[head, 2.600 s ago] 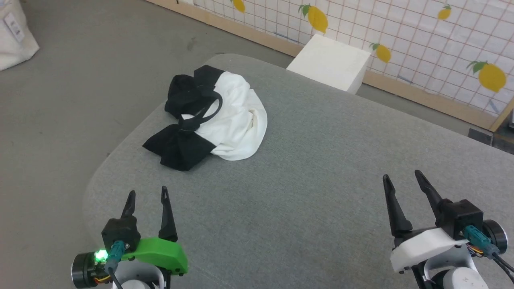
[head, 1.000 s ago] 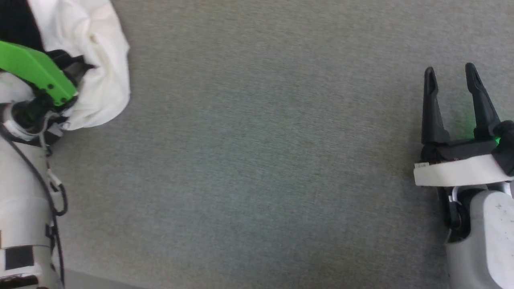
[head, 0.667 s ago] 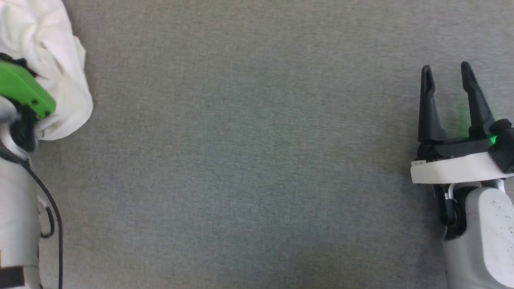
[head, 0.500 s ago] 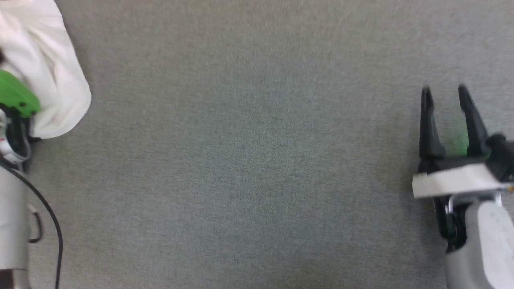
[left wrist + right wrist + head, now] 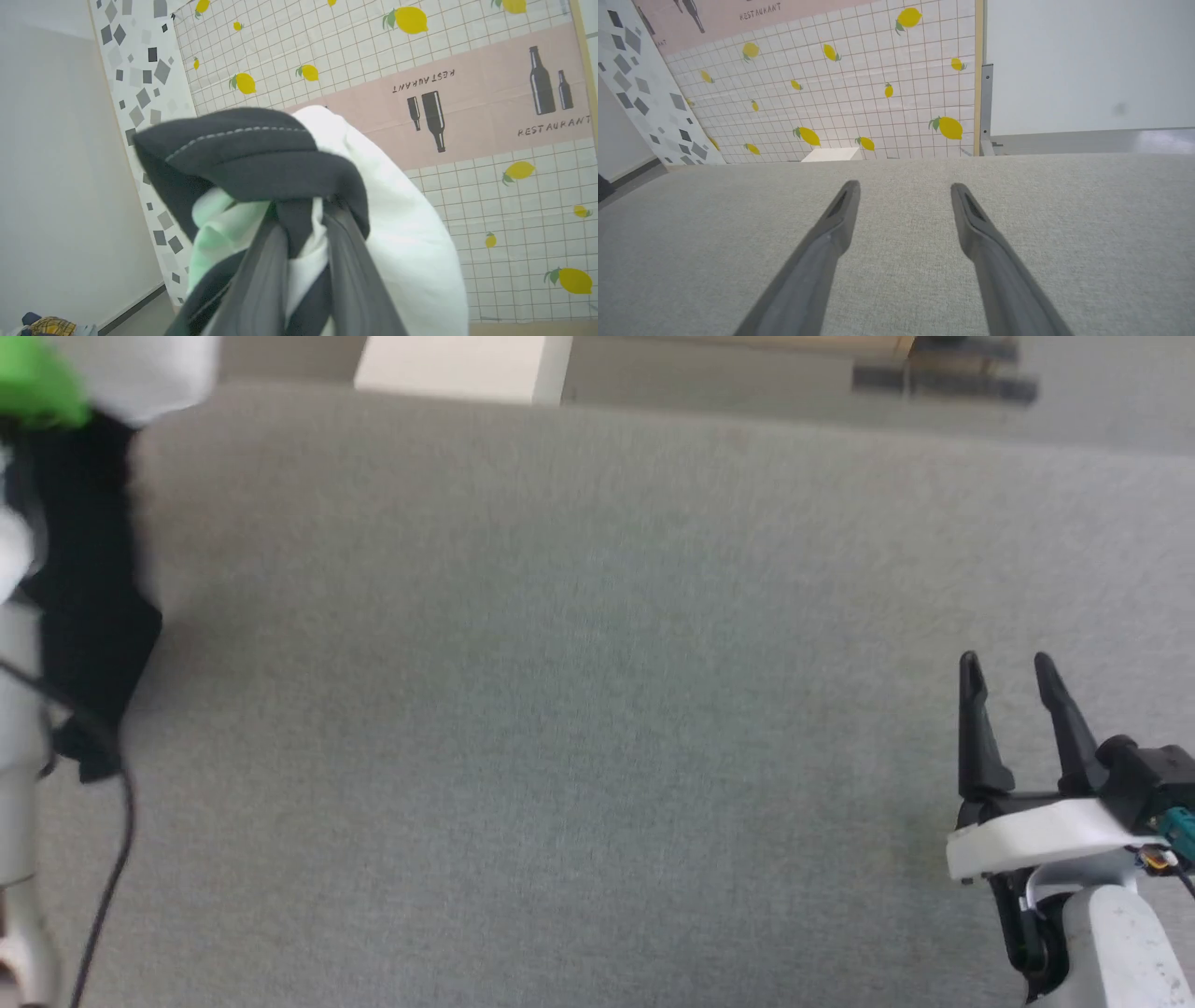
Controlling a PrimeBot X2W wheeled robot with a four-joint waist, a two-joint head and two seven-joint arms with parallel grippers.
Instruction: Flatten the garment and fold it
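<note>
My left gripper (image 5: 301, 210) is shut on a bunch of the garment (image 5: 406, 242), pinching black and white cloth between its fingers. The bunch is lifted into the air, with the wall behind it. In the head view the left wrist's green cover (image 5: 37, 383) sits at the top left corner, and a black sleeve (image 5: 89, 616) of the garment hangs down beside the pale left forearm. My right gripper (image 5: 1008, 663) stands open at the lower right, low over the grey table (image 5: 597, 709), with nothing between its fingers (image 5: 831, 233).
A white box (image 5: 457, 369) stands on the floor just past the table's far edge. A dark object (image 5: 943, 373) lies on the floor at the top right. A lemon-patterned tiled wall (image 5: 859, 93) rises behind the table. A black cable (image 5: 112, 859) hangs along the left arm.
The left gripper has shut on the garment and lifted it, so a black sleeve now hangs down. The head camera has tilted up, bringing the table's far edge into view. The right gripper stays open.
</note>
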